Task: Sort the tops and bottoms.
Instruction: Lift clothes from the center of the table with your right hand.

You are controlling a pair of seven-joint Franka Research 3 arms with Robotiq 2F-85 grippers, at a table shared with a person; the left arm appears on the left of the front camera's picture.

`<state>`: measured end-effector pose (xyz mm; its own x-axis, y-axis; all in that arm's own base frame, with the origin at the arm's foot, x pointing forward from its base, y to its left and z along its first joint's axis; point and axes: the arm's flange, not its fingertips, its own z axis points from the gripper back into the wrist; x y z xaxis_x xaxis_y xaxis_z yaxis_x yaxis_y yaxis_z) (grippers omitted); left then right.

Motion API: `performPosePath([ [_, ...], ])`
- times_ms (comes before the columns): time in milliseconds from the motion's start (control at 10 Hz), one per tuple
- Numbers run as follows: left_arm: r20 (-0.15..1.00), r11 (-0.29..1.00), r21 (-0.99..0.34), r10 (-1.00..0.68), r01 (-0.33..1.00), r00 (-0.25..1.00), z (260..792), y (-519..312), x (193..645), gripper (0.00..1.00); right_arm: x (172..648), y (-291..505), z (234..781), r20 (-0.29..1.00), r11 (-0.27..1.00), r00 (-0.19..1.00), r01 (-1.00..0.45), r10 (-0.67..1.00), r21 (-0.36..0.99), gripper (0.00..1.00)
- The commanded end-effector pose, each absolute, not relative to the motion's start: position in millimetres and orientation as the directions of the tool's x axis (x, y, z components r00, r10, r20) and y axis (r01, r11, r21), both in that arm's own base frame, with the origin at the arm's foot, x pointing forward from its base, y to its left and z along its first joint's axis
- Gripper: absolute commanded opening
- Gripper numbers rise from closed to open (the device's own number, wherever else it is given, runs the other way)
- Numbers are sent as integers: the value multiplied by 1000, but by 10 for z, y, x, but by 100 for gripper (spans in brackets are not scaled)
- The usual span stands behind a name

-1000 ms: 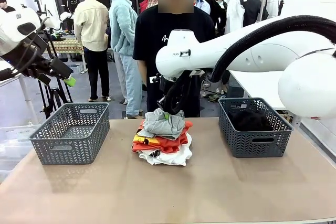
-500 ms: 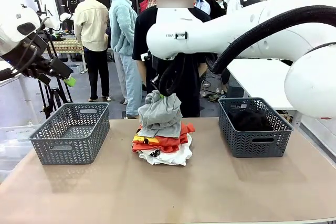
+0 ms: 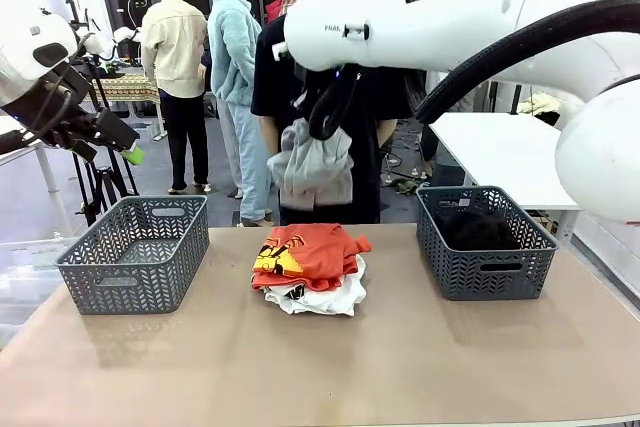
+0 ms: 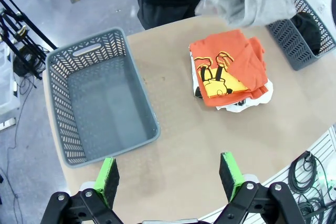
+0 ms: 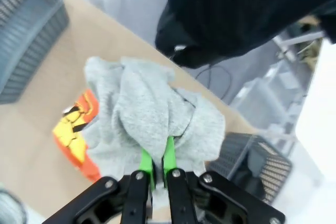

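1. The table (image 3: 400,367) runs bare along its near edge.
2. At its middle lies the pile of tops. An orange shirt (image 3: 305,250) with a yellow and black print is uppermost, and white shirts (image 3: 325,299) lie under it.
3. The left basket (image 3: 120,282) stands left of the pile, well apart from it. The left wrist view looks down onto its bare floor.
4. The right basket (image 3: 485,277) stands right of the pile, also apart from it. It holds a black garment (image 3: 472,229), bunched up to about the rim.
5. The left gripper (image 4: 170,174) hovers up at the table's left side, higher than the left basket. Its jaws are spread wide and nothing sits between the green pads.
6. The right gripper (image 5: 156,162) is raised over the table's far edge, behind the pile. It is clenched on the grey shirt (image 3: 315,169), with a fold of cloth pinched between its pads. The shirt hangs bunched in the air, clear of the pile.
7. A person (image 3: 272,77) in a black shirt stands at the far side, just behind the hanging shirt.
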<state>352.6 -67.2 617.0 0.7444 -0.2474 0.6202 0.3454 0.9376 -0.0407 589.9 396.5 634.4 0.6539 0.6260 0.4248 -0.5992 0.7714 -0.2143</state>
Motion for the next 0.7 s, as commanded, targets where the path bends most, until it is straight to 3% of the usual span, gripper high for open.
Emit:
performPosePath([
  [0,620,938,-47,-242,343,747,6150,-656,3510,100,5834,4067,6587,399,775,666,-564,631,-284,0],
  [200,620,938,-47,-242,343,747,6150,-656,3510,100,5841,4031,6705,267,755,707,-602,655,-259,0],
  [600,620,938,-47,-242,343,747,6150,-656,3510,100,5782,4019,6980,210,730,700,-638,682,-245,0],
])
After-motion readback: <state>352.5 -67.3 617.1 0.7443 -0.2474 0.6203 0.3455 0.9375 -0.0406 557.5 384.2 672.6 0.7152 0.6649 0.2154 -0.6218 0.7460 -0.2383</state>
